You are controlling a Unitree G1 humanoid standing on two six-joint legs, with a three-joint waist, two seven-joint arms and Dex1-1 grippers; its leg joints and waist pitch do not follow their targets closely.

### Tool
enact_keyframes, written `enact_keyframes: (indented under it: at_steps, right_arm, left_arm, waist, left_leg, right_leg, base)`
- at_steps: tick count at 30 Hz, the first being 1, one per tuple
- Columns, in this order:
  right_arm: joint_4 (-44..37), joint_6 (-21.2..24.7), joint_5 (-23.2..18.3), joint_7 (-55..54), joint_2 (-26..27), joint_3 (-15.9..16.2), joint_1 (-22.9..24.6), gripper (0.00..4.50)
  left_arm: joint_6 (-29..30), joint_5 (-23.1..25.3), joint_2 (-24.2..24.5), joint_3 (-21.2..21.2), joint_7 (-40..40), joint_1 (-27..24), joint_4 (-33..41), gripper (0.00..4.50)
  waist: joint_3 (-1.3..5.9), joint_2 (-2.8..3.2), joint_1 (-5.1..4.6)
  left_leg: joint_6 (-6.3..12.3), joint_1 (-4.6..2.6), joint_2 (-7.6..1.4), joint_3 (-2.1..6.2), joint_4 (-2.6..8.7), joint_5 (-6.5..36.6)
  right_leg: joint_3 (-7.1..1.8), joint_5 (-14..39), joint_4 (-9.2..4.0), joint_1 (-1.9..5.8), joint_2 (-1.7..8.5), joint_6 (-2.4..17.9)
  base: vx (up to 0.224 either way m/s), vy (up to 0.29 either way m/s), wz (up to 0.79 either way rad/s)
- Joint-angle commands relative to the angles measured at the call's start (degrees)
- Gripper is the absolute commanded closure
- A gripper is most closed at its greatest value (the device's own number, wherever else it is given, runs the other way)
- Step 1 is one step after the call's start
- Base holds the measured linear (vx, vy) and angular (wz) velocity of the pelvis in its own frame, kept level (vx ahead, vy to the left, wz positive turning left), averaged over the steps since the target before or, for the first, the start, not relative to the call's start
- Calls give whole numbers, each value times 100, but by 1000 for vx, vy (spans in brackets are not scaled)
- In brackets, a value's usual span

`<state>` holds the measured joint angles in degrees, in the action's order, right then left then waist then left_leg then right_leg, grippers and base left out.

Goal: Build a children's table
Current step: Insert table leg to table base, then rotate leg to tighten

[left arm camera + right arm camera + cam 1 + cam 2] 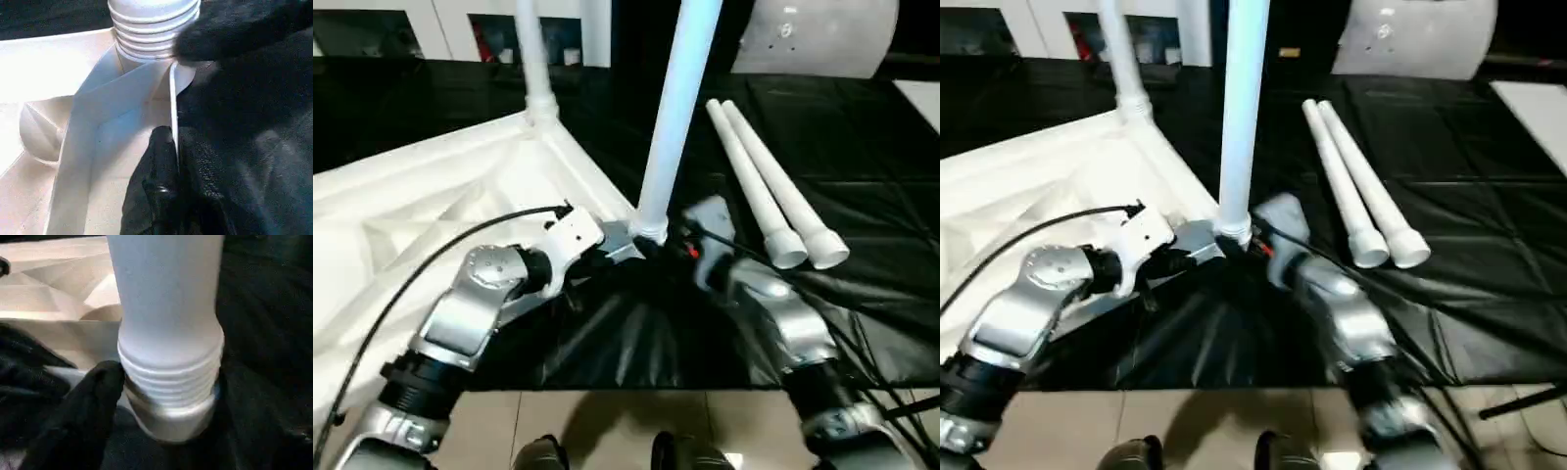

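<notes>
Near-corner leg point(671, 127): upright, threads exposed; toppling is risked if unseated. Left gripper point(164, 161) fingers are clenched on tabletop point(401, 211) rim; right gripper point(98, 396) fingers' state cannot be told.

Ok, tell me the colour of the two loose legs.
White legs, clearest in the left eye view.

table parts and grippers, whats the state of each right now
table top: upside down, ribbed underside up
far leg: upright in its corner socket
near leg: upright in near corner socket, threads still showing
two spare legs: lying side by side on the black surface
left gripper: shut on the table top's edge wall
right gripper: at the near leg's base
</notes>
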<state>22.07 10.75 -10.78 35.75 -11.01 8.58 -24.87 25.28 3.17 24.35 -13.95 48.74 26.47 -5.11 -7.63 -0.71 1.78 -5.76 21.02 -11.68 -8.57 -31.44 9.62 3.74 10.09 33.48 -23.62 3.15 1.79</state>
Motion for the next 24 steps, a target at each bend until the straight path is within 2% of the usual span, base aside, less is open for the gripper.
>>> enact_keyframes:
  at_steps: [1,2,3,5,7,8,10,11,12,13,14,16,18,22,24]
  right_arm:
    - [21,49,39,155,-71,63,192,51]
    - [-167,-30,116,243,-284,78,266,46]
    - [-227,-22,90,285,-321,60,283,46]
    - [-572,-15,-50,572,-517,-42,375,16]
    - [-850,-17,-169,899,-720,-54,439,3]
    - [-969,-8,-222,1078,-839,-46,456,3]
    - [-1094,-33,-247,1333,-1041,-18,443,3]
    - [-1118,-53,-230,1393,-1104,-3,431,3]
    - [-1167,-56,-231,1527,-1200,37,409,3]
    - [-1261,-3,-249,1690,-1303,101,379,3]
    - [-1322,62,-275,1780,-1342,139,356,3]
    - [-1407,158,-334,2009,-1390,241,335,3]
    - [-1431,173,-332,2095,-1400,286,327,3]
    - [-1277,158,-391,2356,-1303,419,235,3]
    - [-1247,173,-412,2399,-1292,432,215,19]
  left_arm:
    - [-381,-59,67,49,152,128,-2,450]
    - [-893,-183,160,-41,513,125,-130,450]
    - [-889,-192,188,-64,574,124,-140,450]
    - [-1027,-211,348,-198,904,147,-279,450]
    - [-1281,-220,464,-287,1181,199,-470,450]
    - [-1407,-231,522,-325,1339,238,-590,450]
    - [-1653,-265,623,-397,1663,303,-775,450]
    - [-1761,-271,654,-420,1770,327,-842,450]
    - [-1910,-286,698,-455,1934,364,-931,450]
    - [-2092,-308,746,-498,2140,431,-1061,450]
    - [-2167,-315,768,-529,2245,481,-1129,450]
    - [-2265,-336,791,-580,2399,534,-1190,450]
    - [-2317,-346,793,-598,2466,559,-1225,450]
    - [-2495,-379,774,-703,2714,629,-1276,450]
    - [-2530,-383,764,-715,2747,642,-1301,450]
  waist:
    - [564,116,-16]
    - [602,91,0]
    - [605,88,-1]
    - [600,98,6]
    - [568,112,23]
    - [527,117,26]
    - [519,116,37]
    - [501,122,51]
    - [502,116,51]
    - [462,115,51]
    - [449,126,56]
    - [464,104,60]
    - [497,109,65]
    - [555,113,82]
    - [560,113,90]
  left_leg:
    - [440,-13,-83,-61,212,86]
    - [603,35,-42,-62,160,-279]
    - [642,37,-36,-74,142,-316]
    - [733,18,-71,-74,137,-215]
    - [743,11,-92,-84,149,118]
    - [642,2,-108,-87,171,513]
    - [548,-20,-116,-93,177,761]
    - [461,-35,-113,-89,190,939]
    - [415,-37,-119,-93,192,983]
    - [316,-53,-116,-92,219,1233]
    - [272,-72,-122,-92,228,1353]
    - [201,-85,-121,-82,235,1477]
    - [240,-68,-125,-81,221,1226]
    - [390,-42,-123,-89,172,700]
    - [433,-41,-121,-92,165,630]
  right_leg:
    - [-309,-679,-168,424,356,1509]
    - [-297,-1361,-104,458,331,1620]
    - [-302,-1489,-85,453,327,1639]
    - [-292,-1452,-76,428,337,1667]
    - [-293,-976,-112,408,353,1641]
    - [-299,-343,-167,384,363,1576]
    - [-304,78,-203,368,375,1522]
    - [-299,474,-250,355,374,1450]
    - [-306,572,-249,356,382,1424]
    - [-298,1015,-303,329,377,1336]
    - [-299,1191,-315,320,385,1304]
    - [-311,1519,-339,337,403,1194]
    - [-316,1177,-299,347,398,1249]
    - [-309,176,-175,377,385,1520]
    - [-306,38,-163,382,382,1559]
  base:
    - [0,0,0]
    - [0,0,0]
    - [0,0,0]
    - [0,0,0]
    - [0,0,0]
    - [0,0,0]
    - [0,0,0]
    - [0,0,0]
    - [0,0,0]
    - [0,0,0]
    - [0,0,0]
    - [0,0,0]
    - [0,0,0]
    - [0,0,0]
    - [0,0,0]
